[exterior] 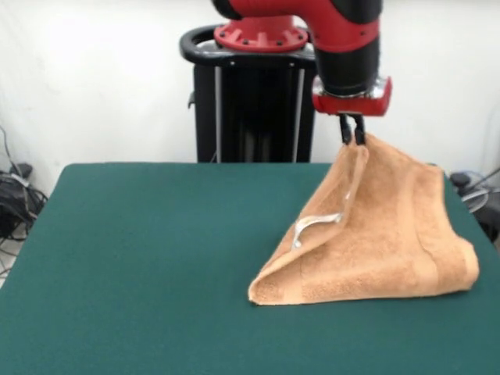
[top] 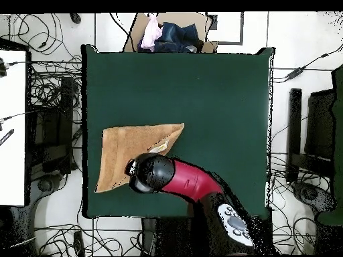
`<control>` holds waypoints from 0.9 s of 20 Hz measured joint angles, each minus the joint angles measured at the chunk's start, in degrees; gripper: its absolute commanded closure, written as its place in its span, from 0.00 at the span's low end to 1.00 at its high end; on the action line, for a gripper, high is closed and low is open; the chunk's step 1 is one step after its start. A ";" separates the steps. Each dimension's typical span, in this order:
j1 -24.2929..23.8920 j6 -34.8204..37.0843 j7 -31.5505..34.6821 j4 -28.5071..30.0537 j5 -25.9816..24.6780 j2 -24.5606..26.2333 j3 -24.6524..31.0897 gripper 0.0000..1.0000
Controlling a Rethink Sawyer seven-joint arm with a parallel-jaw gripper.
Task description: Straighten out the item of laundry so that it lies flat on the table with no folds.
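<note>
The peach-orange towel hangs like a tent from one pinched corner, its lower edge resting on the green table at the right side. A white label shows on its near face. My gripper is shut on the towel's top corner, held well above the table. In the overhead view the towel lies at the table's left side, partly under my arm; the gripper itself is hidden there.
The black pedestal stands behind the table. A cardboard box with clothes sits at the table's far edge in the overhead view. Cables lie on the floor on both sides.
</note>
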 measured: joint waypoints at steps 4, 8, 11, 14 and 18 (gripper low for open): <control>-1.68 -4.88 0.00 4.87 0.04 -0.27 2.45 1.00; -2.12 -16.86 0.00 12.09 -0.76 -0.69 6.23 1.00; -2.15 -25.98 0.00 16.63 -2.47 -0.47 8.56 1.00; -2.40 -31.71 0.00 19.38 -4.43 0.30 9.74 1.00; -3.56 -37.42 0.00 22.65 -8.27 2.51 10.30 1.00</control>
